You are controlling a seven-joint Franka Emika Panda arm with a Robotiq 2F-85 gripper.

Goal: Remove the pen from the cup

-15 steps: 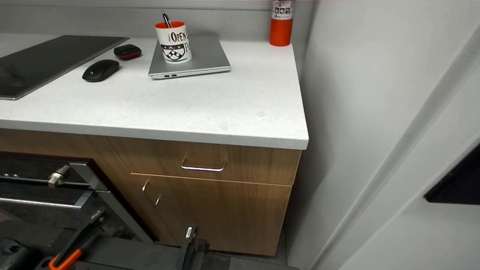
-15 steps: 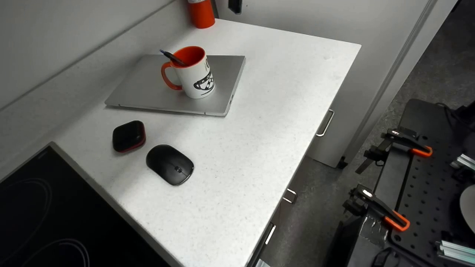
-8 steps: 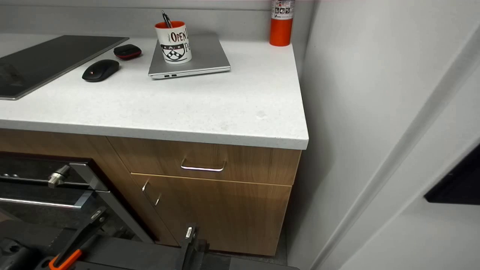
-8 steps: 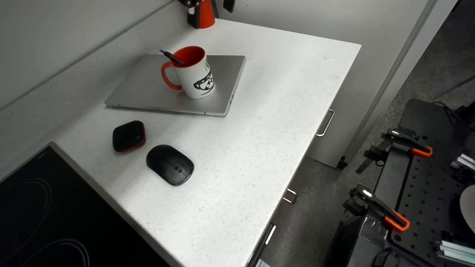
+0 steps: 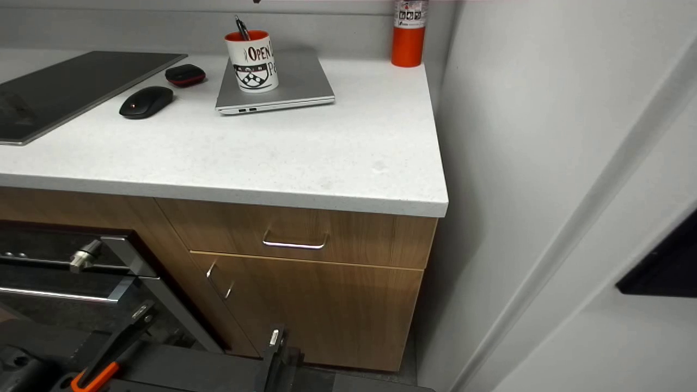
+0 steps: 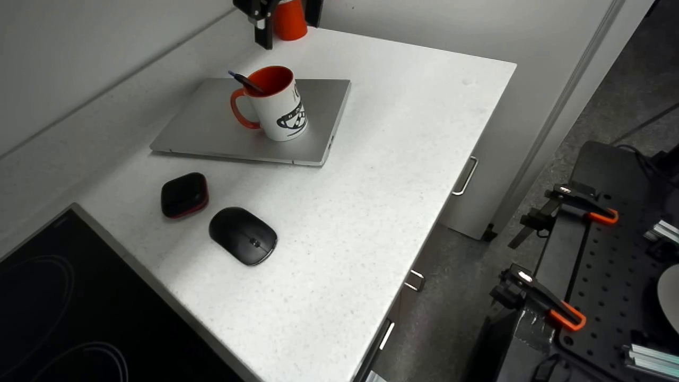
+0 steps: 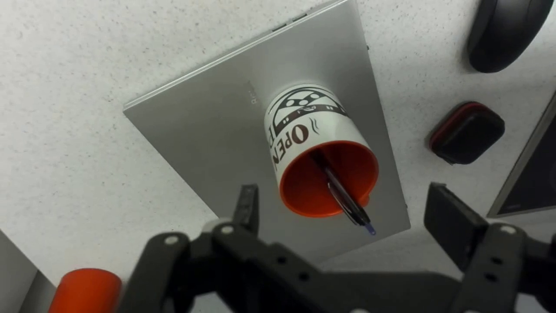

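The cup (image 7: 312, 126) is a white mug with a red inside and handle. It stands upright on a closed laptop and shows in both exterior views (image 5: 253, 65) (image 6: 281, 116). The dark pen (image 7: 343, 198) leans in the cup, its upper end sticking out past the rim on the handle side; it also shows in both exterior views (image 5: 242, 28) (image 6: 245, 81). My gripper (image 7: 343, 189) is open and empty, its fingers wide apart on either side of the pen's upper end in the wrist view. In an exterior view the gripper (image 6: 290, 35) hangs behind and above the cup, apart from it.
The grey laptop (image 6: 207, 127) lies under the cup. A black mouse (image 6: 243, 236) and a small black and red case (image 6: 184, 195) lie on the counter by the cooktop (image 6: 53, 297). A red canister (image 5: 407, 46) stands at the back corner near the wall.
In an exterior view my gripper has come further into the picture from the top, moving left and down toward the cup. Its tip now just shows in both exterior views. Cup and pen have not moved.
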